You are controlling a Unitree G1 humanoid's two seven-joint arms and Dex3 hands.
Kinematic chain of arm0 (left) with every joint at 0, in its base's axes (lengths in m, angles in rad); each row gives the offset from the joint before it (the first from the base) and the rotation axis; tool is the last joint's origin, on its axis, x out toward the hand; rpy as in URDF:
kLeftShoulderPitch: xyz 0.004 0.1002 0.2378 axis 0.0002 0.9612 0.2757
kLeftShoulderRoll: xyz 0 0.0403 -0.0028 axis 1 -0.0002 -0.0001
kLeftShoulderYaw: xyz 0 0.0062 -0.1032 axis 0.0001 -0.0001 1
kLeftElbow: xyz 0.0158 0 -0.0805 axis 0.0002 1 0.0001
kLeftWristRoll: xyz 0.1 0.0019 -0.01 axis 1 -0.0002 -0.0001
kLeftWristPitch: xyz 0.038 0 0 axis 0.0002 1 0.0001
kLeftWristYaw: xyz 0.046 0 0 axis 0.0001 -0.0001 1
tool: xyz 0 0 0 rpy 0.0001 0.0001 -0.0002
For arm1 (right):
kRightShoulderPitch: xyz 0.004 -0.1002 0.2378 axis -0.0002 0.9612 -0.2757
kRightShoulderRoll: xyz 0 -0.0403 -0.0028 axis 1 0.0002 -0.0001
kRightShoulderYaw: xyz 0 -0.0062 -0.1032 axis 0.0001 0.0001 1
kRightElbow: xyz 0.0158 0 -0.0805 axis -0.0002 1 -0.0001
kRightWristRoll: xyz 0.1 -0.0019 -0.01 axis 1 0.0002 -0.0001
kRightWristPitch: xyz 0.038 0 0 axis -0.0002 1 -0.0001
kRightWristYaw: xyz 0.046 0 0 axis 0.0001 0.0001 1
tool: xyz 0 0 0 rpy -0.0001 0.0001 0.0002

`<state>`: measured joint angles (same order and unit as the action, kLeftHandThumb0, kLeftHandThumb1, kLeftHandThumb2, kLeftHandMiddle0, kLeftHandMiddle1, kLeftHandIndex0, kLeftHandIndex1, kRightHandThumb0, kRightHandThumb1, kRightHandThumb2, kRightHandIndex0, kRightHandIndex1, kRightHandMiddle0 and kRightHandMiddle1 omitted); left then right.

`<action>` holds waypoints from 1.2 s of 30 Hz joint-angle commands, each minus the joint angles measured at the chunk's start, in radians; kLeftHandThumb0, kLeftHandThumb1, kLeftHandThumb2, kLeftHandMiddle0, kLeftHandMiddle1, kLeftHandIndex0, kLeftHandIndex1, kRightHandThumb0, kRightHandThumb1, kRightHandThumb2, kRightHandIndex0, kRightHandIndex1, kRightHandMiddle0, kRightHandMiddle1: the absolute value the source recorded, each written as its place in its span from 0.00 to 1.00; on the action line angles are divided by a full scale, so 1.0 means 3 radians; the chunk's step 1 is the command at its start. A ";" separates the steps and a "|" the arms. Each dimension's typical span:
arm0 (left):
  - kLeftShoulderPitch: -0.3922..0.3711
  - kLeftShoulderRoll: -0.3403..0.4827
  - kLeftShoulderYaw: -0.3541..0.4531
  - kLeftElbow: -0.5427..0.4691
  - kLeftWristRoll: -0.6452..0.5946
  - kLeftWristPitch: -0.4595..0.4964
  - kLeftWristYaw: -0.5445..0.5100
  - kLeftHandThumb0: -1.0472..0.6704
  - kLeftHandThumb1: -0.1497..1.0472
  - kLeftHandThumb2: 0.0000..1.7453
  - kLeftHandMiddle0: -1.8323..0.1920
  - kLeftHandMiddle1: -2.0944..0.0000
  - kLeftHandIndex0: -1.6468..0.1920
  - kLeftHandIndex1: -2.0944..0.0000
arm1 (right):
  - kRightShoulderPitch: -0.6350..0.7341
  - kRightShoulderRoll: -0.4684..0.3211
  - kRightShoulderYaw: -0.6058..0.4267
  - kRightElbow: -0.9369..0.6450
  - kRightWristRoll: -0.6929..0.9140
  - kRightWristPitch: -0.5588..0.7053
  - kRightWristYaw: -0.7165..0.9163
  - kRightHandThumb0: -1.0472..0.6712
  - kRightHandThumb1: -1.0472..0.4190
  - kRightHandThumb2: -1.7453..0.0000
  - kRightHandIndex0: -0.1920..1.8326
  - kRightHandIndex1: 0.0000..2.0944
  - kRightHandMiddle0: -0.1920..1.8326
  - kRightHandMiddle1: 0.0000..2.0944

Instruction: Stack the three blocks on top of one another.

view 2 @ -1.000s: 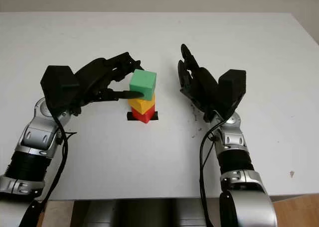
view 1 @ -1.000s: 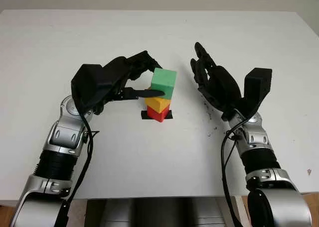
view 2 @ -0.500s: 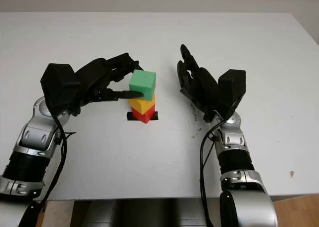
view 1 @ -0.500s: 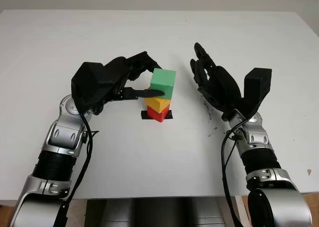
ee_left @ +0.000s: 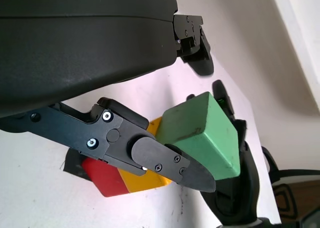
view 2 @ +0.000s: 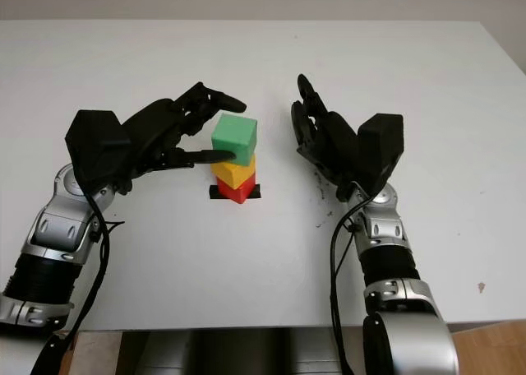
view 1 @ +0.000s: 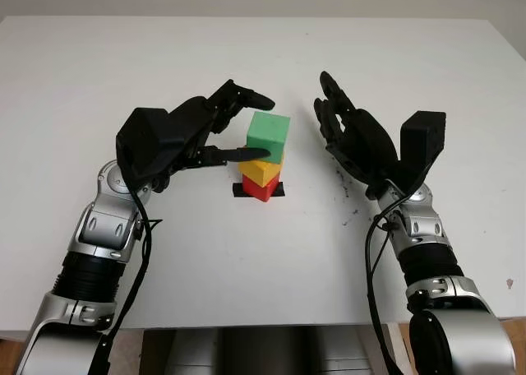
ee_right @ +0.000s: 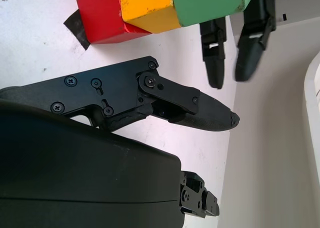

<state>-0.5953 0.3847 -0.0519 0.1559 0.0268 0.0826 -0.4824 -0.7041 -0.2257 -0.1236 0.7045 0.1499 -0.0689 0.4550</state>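
Note:
A green block sits on a yellow block, which sits on a red block; the stack stands upright on a black tape mark mid-table. My left hand is just left of the stack and open. Its far fingers are spread clear behind the green block, while the thumb still lies along that block's near face. My right hand hovers open a short way right of the stack, palm toward it, holding nothing.
The white table stretches around the stack, with its front edge near my forearms. A few small dark specks mark the surface by the right wrist.
The left hand's far fingers have come off the green block and moved back and away, letting go of it. The stack and the right hand stay where they were.

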 commanded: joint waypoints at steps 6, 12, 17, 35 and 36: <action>0.0074 0.0040 0.0033 -0.0006 0.0004 -0.0067 0.0035 0.19 0.85 0.03 0.98 0.99 0.95 0.96 | -0.0074 -0.0057 0.0011 0.0024 -0.0020 -0.0025 0.0026 0.27 0.00 0.58 0.00 0.00 0.00 0.00; 0.0138 0.0084 0.0032 -0.0101 -0.0033 -0.0047 -0.0023 0.16 0.86 0.03 0.99 0.99 0.98 0.98 | -0.0067 -0.0059 0.0001 0.0013 -0.0003 -0.0004 0.0028 0.27 0.00 0.59 0.00 0.00 0.00 0.00; 0.0356 0.0152 0.0133 -0.0489 -0.0228 0.0151 -0.0138 0.07 0.89 0.04 1.00 1.00 1.00 1.00 | -0.0048 -0.0064 -0.0003 -0.0001 -0.0006 -0.0025 0.0015 0.27 0.00 0.59 0.00 0.00 0.00 0.00; 0.1200 -0.0722 0.1025 -0.1077 -0.1039 -0.0383 0.0953 0.14 1.00 0.38 1.00 1.00 1.00 1.00 | 0.0089 0.0097 -0.0104 -0.0056 0.0106 -0.0346 -0.0216 0.27 0.00 0.57 0.00 0.00 0.00 0.00; 0.1193 -0.0724 0.1036 -0.1017 -0.1004 -0.0424 0.0998 0.14 1.00 0.39 1.00 1.00 1.00 1.00 | 0.0100 0.0104 -0.0107 -0.0062 0.0112 -0.0368 -0.0220 0.26 0.00 0.56 0.00 0.00 0.00 0.00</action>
<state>-0.2400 0.1730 0.2511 -0.1710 -0.2866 -0.0269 -0.1948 -0.6907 -0.2009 -0.1482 0.7102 0.1760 -0.1612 0.3917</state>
